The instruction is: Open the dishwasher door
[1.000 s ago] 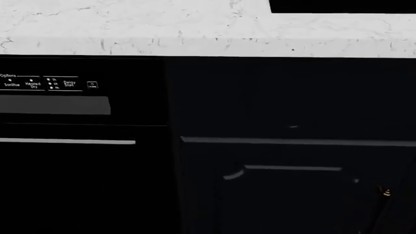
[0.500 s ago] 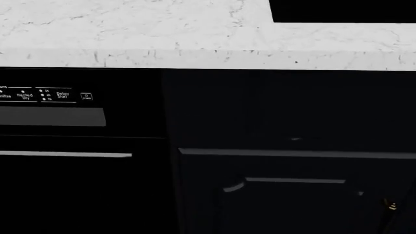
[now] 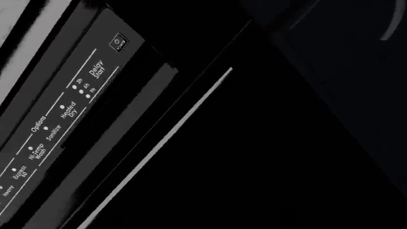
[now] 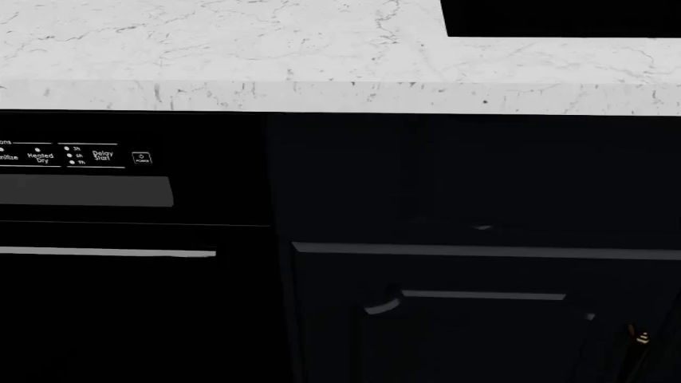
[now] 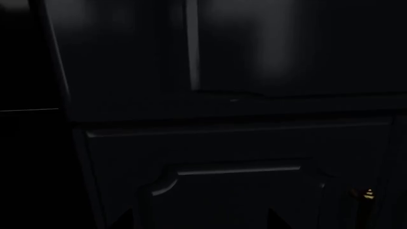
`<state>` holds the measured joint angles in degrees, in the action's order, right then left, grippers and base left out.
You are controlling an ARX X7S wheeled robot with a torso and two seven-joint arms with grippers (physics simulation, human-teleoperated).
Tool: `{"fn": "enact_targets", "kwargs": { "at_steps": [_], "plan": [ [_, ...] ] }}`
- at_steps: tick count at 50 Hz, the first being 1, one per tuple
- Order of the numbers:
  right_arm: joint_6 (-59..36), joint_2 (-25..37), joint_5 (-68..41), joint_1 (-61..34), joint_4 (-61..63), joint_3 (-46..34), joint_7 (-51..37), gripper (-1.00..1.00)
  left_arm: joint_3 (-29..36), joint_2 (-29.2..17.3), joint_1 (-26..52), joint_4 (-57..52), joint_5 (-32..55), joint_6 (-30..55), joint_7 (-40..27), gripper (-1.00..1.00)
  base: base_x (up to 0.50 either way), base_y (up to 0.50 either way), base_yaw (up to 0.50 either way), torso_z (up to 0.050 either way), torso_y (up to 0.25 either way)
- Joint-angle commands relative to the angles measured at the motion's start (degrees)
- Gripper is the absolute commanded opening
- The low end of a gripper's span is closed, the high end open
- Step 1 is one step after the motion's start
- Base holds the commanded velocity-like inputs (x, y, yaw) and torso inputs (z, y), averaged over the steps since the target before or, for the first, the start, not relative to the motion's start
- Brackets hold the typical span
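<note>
Under the one marble counter (image 4: 213,48), left side: one dishwasher door (image 4: 127,319), shut, w/ one silver bar handle (image 4: 107,253) & one grey strip (image 4: 85,191). Beside it, right, one navy cabinet door (image 4: 479,319). Neither claw's in sight, so can't tell their state.

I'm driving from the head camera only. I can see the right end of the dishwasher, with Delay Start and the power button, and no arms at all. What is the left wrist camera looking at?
Observer: It faces the dishwasher door, with the silver bar handle running slantwise across the picture. No jaws show in it.
Operator: Any control labels past Sanitize, where my view cuts off?
Observer: Yes, Hi-Temp Wash, Express and Heavy follow in that row.
Operator: And the right wrist camera?
Observer: It faces the navy cabinet door beside the dishwasher, not the dishwasher itself.
</note>
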<state>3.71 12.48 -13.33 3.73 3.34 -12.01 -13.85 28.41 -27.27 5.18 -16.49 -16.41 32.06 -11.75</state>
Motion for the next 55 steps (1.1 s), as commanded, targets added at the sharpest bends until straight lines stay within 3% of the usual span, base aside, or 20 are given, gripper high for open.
{"fn": "enact_targets", "kwargs": {
  "at_steps": [1,19,55],
  "plan": [
    [0.3,0.2,-0.2,0.2,-0.2,-0.5,-0.2,1.0,7.3,-7.0,3.4,-6.1,-11.7,13.9,6.5,1.0,0.0,0.0,0.0,0.0,0.0],
    [0.6,0.8,-0.7,0.5,-0.1,-0.9,-0.6,1.0,11.7,-12.0,9.7,-5.6,-13.5,20.4,19.2,1.0,0.0,0.0,0.0,0.0,0.0],
    [0.4,1.5,-1.4,0.0,0.0,-1.5,-1.7,1.0,20.9,-8.4,28.3,17.0,-18.2,13.8,24.2,1.0,0.0,0.0,0.0,0.0,0.0]
  ]
}}
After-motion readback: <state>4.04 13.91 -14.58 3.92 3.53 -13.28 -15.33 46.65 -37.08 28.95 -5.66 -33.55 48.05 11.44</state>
